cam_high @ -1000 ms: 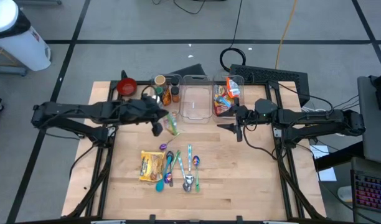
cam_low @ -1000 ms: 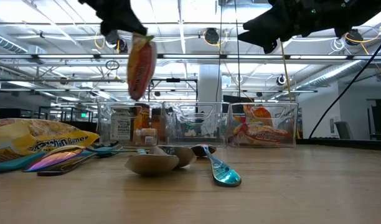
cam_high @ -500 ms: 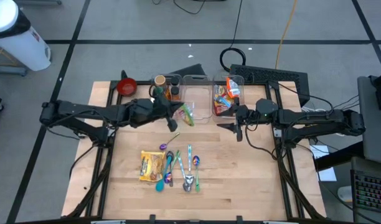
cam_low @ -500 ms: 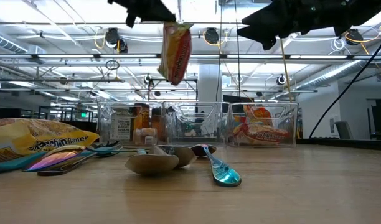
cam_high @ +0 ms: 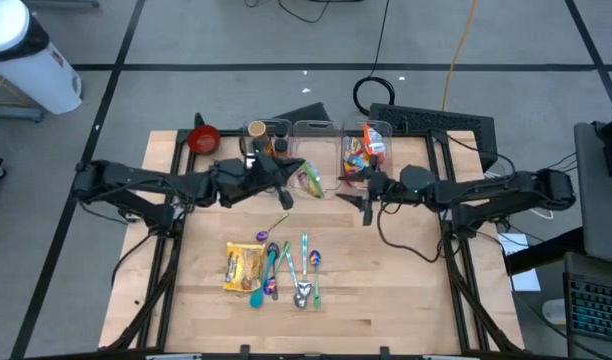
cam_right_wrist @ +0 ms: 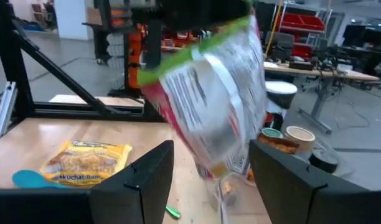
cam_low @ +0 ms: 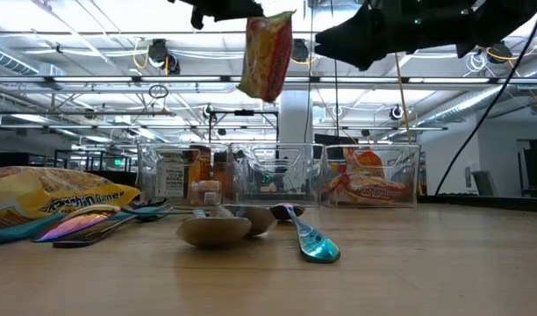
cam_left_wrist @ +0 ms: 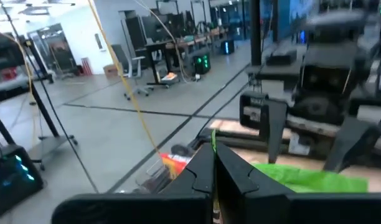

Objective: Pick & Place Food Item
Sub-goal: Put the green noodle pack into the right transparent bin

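High view. Left end effector (cam_high: 286,183): reaches from the left toward the far middle of the tabletop (cam_high: 406,290), pinched together on the top edge of a snack packet (cam_high: 310,180) with a green seam, which hangs beside the near wall of the clear middle bin (cam_high: 316,140). The grip by the seam likely leaves the packet's body free for the right gripper to take. Right end effector (cam_high: 366,205): just right of the packet, fingers apart, holding nothing; probably waiting, or set to receive. Right bin (cam_high: 361,155) already holds bright packets; jar bin (cam_high: 266,135) and red bowl (cam_high: 203,138) sit far left. Near centre: yellow snack bag (cam_high: 244,266) and a cluster of spoons (cam_high: 291,270).

Low view. Packet hangs well above the tabletop, in front of the row of bins, clear of everything below. Spoons and yellow bag lie untouched.

Left wrist view. Own fingers (cam_left_wrist: 231,171) pressed together, the packet's green seam clamped between them and trailing to one side.

Right wrist view. Own fingers (cam_right_wrist: 147,177) stand wide; the packet hangs close ahead, between them but not touching. Yellow bag lies on the tabletop beyond.
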Controlling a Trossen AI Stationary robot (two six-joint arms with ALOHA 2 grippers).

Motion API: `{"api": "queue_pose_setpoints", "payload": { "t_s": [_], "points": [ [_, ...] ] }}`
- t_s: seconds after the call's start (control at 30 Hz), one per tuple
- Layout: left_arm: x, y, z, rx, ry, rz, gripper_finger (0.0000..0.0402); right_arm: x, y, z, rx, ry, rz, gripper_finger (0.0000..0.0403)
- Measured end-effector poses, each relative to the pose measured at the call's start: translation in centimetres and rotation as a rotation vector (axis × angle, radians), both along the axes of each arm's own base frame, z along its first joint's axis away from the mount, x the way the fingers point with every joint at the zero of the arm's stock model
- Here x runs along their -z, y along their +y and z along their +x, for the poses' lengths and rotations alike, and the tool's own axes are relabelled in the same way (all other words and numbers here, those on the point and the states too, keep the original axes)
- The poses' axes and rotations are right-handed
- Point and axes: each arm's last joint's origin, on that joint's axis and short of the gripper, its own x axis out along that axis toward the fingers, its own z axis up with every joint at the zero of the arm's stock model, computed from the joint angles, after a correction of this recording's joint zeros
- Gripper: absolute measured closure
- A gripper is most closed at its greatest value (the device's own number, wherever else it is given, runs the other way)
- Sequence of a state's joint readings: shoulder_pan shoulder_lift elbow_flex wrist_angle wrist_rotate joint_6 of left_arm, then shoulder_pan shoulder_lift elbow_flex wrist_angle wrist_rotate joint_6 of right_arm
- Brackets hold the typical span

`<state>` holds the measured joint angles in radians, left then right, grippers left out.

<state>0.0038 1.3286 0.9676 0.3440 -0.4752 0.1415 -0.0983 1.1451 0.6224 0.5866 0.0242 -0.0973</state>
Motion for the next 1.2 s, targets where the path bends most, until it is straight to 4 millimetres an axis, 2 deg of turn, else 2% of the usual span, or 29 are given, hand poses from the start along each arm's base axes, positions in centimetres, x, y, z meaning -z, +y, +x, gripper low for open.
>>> {"api": "queue_pose_setpoints", "payload": {
  "t_s": [0.13,0.4,0.53,0.7,0.83,1.03,1.2],
  "points": [
    [0.8,-0.3,0.6,-0.022,0.067,0.064,0.0399,1.0,0.2,1.0,-0.012,0.01,0.043,0.0202],
    [0.6,-0.8,0.5,-0.044,0.074,0.111,0.0397,1.9,0.3,2.4,0.012,-0.04,-0.01,0.0197],
    [0.6,-0.8,0.4,-0.043,0.075,0.107,0.0399,2.5,0.7,2.9,0.044,-0.013,-0.056,0.0159],
    [0.7,-0.8,0.5,-0.042,0.073,0.096,0.0398,1.9,0.8,3.5,0.123,-0.043,-0.003,0.0098],
    [0.7,-0.8,0.5,-0.043,0.075,0.098,0.0397,1.9,1.5,4.1,0.101,-0.037,0.001,0.0073],
    [0.8,-0.7,0.4,-0.095,0.106,0.125,0.0398,1.5,2.8,5.2,0.075,-0.049,-0.065,0.0072],
    [0.9,-0.6,0.3,-0.109,0.119,0.129,0.0399,1.5,3.1,5.9,0.188,-0.053,-0.112,0.0088]
  ]
}}
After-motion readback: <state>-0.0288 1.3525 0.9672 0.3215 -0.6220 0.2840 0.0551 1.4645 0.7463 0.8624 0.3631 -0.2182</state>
